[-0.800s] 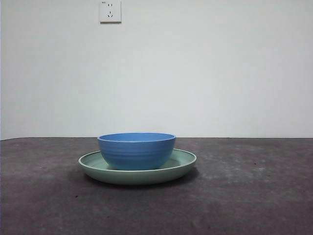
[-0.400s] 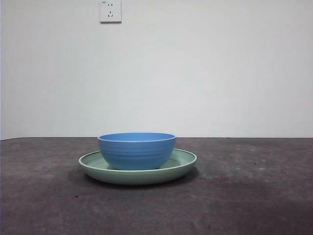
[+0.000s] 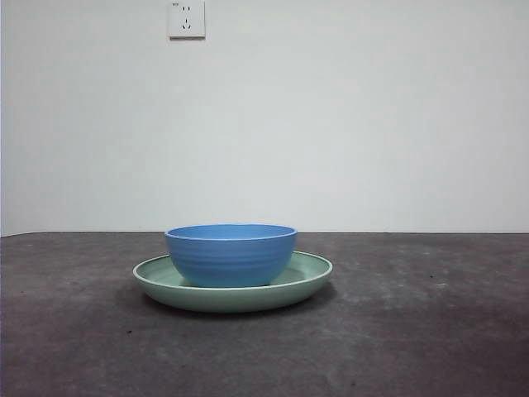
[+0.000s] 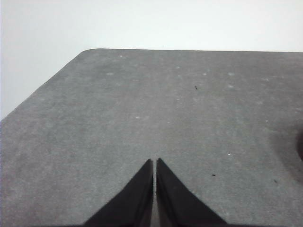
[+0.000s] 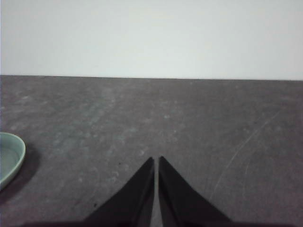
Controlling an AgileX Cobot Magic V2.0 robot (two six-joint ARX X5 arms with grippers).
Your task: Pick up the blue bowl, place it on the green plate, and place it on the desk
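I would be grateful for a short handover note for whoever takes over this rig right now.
Left gripper: shut, empty, over bare desk.
Right gripper: shut, empty, with the green plate at the edge of its wrist view.
Blue bowl: upright inside the plate, which sits on the desk.
Done: bowl is on the plate.
Left: judging by the task, nothing.

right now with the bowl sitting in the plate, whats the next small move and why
Probably bring the right hand back to rest and keep it shut. The bowl sits in the green plate, so nothing remains but to rest the hands. Both hands are shut over bare desk, but the right wrist view shows the plate's rim, and the left hand sees neither dish.
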